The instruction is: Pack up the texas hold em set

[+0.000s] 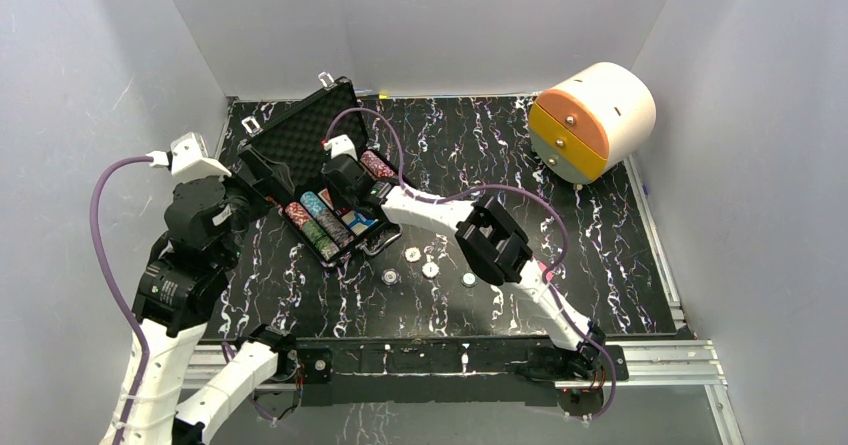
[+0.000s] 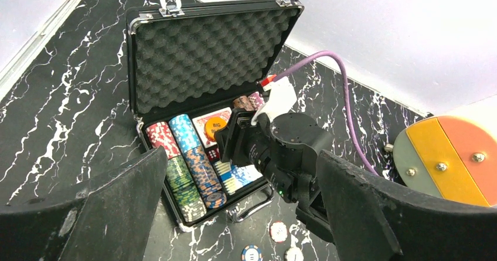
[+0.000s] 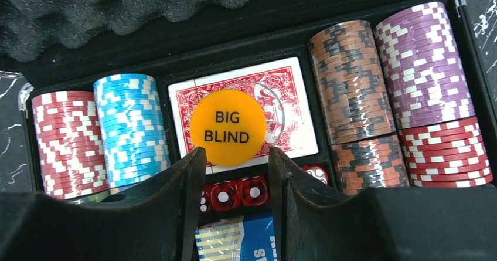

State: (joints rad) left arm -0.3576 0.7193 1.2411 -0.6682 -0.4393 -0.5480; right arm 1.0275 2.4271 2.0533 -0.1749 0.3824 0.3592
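The black case (image 1: 300,130) lies open at the back left, its foam lid (image 2: 211,56) raised. Rows of poker chips (image 3: 126,126) fill its tray. An orange "BIG BLIND" button (image 3: 228,127) lies on the red-backed card deck (image 3: 287,108). My right gripper (image 3: 234,152) is over the tray, open, its fingertips (image 3: 196,155) at the button's near edge. Red dice (image 3: 237,192) and a blue pack (image 3: 234,240) lie between the fingers. My left gripper (image 2: 243,155) is wide open and empty, held above the table left of the case (image 1: 262,175).
Several loose chips (image 1: 412,255) lie on the black marble table in front of the case, also in the left wrist view (image 2: 278,231). A cream-and-orange cylinder (image 1: 595,120) stands at the back right. White walls close in the left, back and right sides.
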